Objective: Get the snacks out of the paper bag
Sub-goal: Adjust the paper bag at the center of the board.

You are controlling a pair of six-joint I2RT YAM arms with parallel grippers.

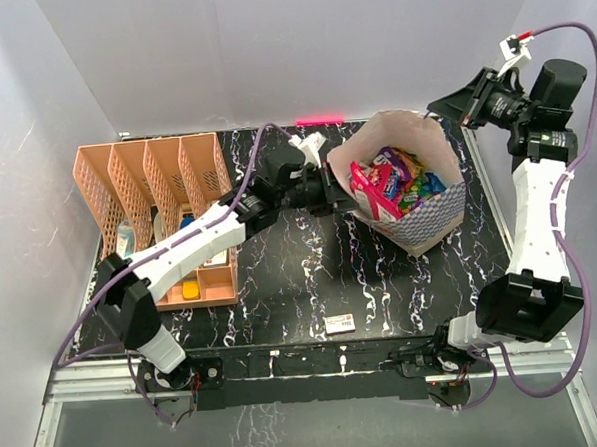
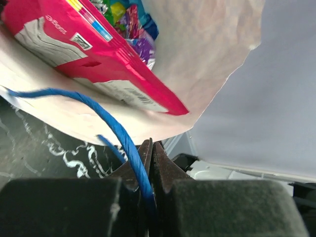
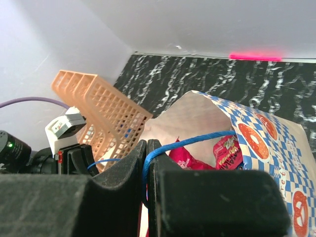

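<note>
The left fingers (image 2: 154,150) are shut tight on one blue cord (image 2: 98,111) of the bag (image 1: 431,222), pinched well back from their tips. The right fingers (image 3: 140,150) are likewise closed on the opposite cord (image 3: 197,139). Between the two, the bag's mouth is held wide. The bag is stood near the far edge of the table (image 1: 282,284), toward its right corner. The snacks (image 1: 406,178) are heaped inside it, none yet taken out. One magenta packet (image 2: 98,54) is propped against the rim on the left arm's side, and its top is poked above the paper.

The packets are judged light, crinkly and slippery, so a flat sealed edge or a corner is the place to be pinched, not the puffed middle. The magenta packet's raised end looks the easiest to reach. The bag itself is thin paper and easily creased or tipped. If one cord is let go for picking, the other should be kept taut.
</note>
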